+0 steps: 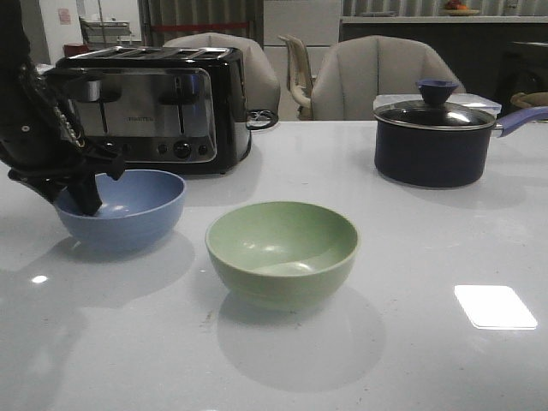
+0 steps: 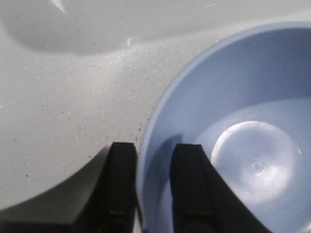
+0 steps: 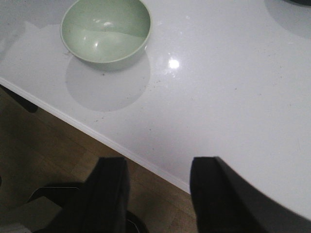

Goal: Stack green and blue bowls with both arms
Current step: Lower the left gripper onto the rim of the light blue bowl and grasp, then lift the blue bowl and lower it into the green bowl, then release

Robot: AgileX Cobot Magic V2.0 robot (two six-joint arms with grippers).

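Note:
The dusty blue bowl [image 1: 124, 208] sits on the white table at the left, in front of the toaster. My left gripper [image 1: 86, 193] reaches down over its left rim. In the left wrist view the gripper [image 2: 153, 145] straddles the blue bowl's rim [image 2: 146, 131], one finger outside and one inside, with a gap still showing beside the inner finger. The pale green bowl [image 1: 282, 251] sits empty at the table's middle, apart from the blue one. My right gripper [image 3: 158, 162] is open and empty above the table's front edge, well away from the green bowl [image 3: 106, 30].
A black and steel toaster [image 1: 154, 107] stands just behind the blue bowl. A dark lidded saucepan [image 1: 432, 137] with a blue knob stands at the back right. Chairs stand behind the table. The table's front edge [image 3: 121, 148] and wooden floor show under the right gripper.

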